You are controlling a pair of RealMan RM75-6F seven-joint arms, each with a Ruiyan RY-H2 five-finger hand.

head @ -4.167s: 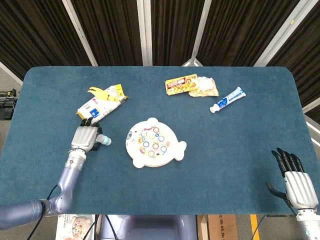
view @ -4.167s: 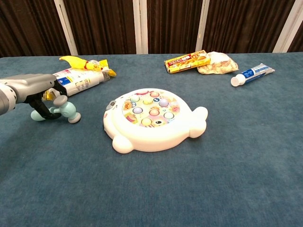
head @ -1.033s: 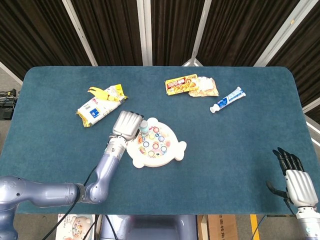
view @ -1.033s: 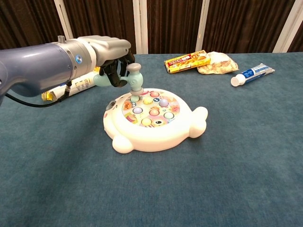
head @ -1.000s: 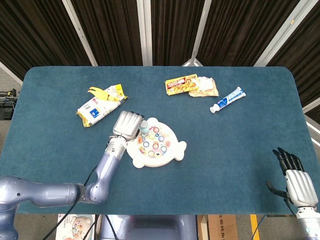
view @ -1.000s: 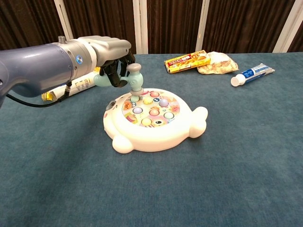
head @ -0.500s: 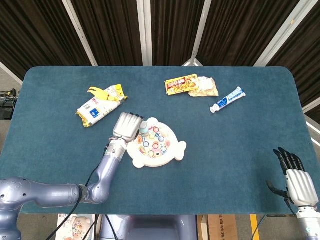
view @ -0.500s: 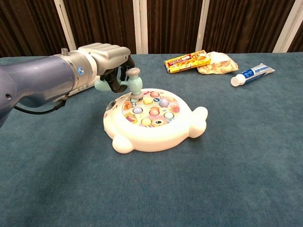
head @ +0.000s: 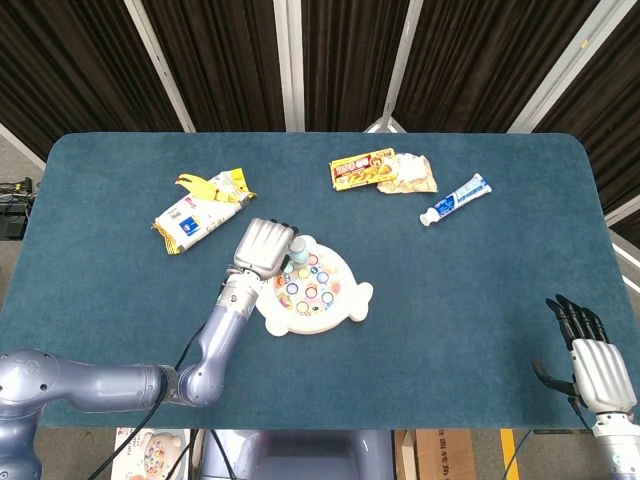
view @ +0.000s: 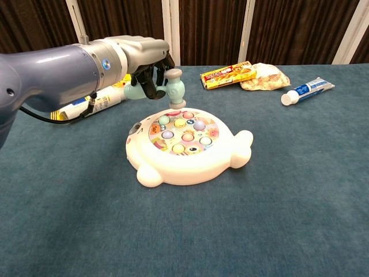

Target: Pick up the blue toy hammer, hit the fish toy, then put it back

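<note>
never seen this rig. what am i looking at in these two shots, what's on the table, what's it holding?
It is a robot with two arms, each ending in a humanlike hand. The head view looks down on the blue table; the chest view looks across it from low in front. The left hand grips a blue toy hammer, raised just above the white fish toy. The right hand rests empty, fingers apart, at the near right edge. Also on the table: a toothpaste tube, a yellow snack box and a white packet.
</note>
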